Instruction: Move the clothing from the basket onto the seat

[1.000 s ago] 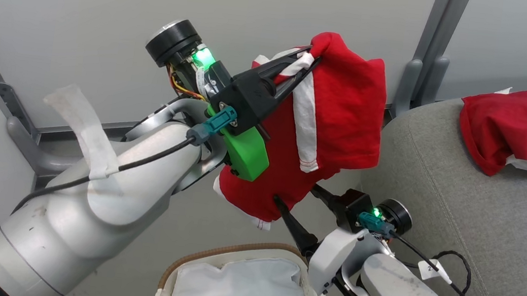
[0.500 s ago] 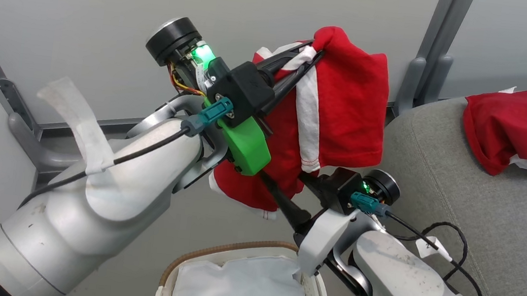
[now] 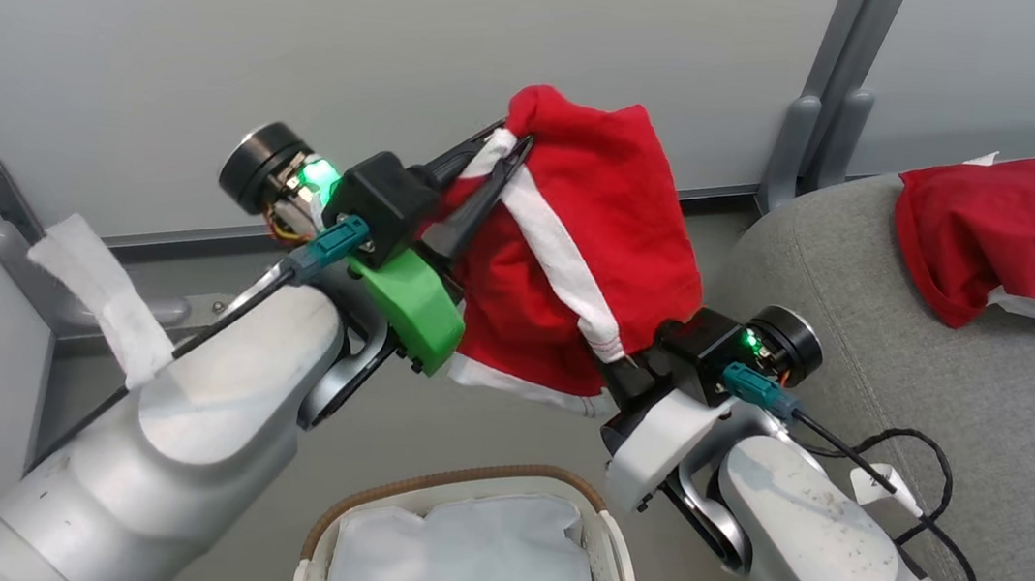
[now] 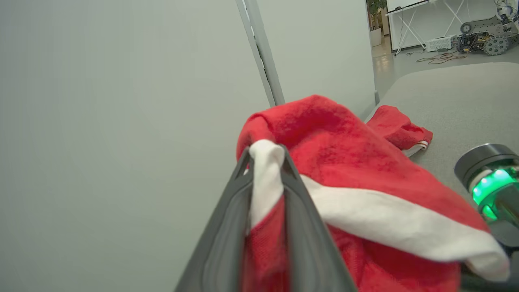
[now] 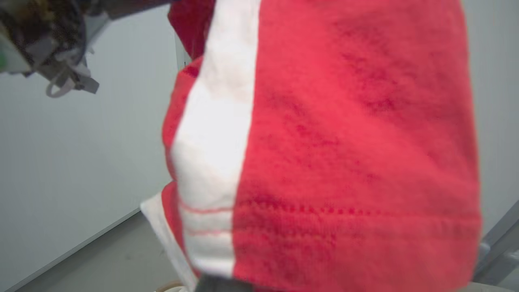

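Observation:
One red piece of clothing (image 3: pixel 582 239) with a white stripe hangs in the air between my arms, above the basket (image 3: pixel 457 476). My left gripper (image 3: pixel 507 138) is starting to open at its white-trimmed top edge; the left wrist view shows that trim (image 4: pixel 263 162) between the two fingers (image 4: pixel 227 227). My right gripper (image 3: pixel 622 377) is shut at the lower hem, its fingertips hidden by the cloth (image 5: pixel 344 142). A second red piece of clothing (image 3: pixel 1012 230) lies crumpled on the grey seat (image 3: pixel 907 374), also seen as clothing (image 4: pixel 399 127) on the seat (image 4: pixel 458 93). The basket holds its white liner (image 3: pixel 457 566).
A pale grey partition wall with a metal post (image 3: pixel 818 91) stands behind the arms. A black cable (image 3: pixel 930 474) from my right wrist loops over the seat's near edge. Far off stand a table and a wheeled machine (image 4: pixel 482 38).
My right gripper rose to the hanging garment's lower hem and shut there. The left gripper began to open at the top edge. The head camera shifted.

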You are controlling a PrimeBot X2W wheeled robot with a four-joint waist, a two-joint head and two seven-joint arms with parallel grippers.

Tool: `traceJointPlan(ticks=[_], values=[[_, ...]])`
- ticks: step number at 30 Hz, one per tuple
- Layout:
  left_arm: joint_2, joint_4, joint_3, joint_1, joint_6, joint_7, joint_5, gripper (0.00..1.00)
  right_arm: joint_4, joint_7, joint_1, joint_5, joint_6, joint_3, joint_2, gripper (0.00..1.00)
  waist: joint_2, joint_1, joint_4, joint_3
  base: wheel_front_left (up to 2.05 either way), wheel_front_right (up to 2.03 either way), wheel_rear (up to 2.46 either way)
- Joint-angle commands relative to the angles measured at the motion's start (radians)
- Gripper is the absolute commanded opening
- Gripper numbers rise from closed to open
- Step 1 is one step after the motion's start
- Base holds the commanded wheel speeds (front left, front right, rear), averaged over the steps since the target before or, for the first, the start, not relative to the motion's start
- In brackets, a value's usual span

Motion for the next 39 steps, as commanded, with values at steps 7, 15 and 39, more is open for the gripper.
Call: traceJointPlan(ticks=[7, 15, 39], values=[[-0.020, 0.056, 0.046, 0.154, 0.038, -0.030, -0.052, 1.00, -0.045, 0.000, 0.044, -0.064, -0.001, -0.112, -0.008, 0.00, 0.0000, 0.0000, -0.012, 0.008, 0.00, 0.00, 0.00], [-0.063, 0.034, 0.145, 0.333, 0.061, -0.033, -0.037, 1.00, -0.068, 0.000, 0.071, -0.109, -0.001, -0.187, -0.015, 0.00, 0.0000, 0.0000, -0.011, 0.013, 0.00, 0.00, 0.00], [-0.182, -0.007, 0.373, 0.547, -0.017, -0.032, 0.129, 1.00, -0.095, 0.000, 0.076, -0.160, -0.001, -0.289, -0.030, 0.00, 0.0000, 0.0000, -0.110, 0.052, 0.00, 0.00, 0.00]])
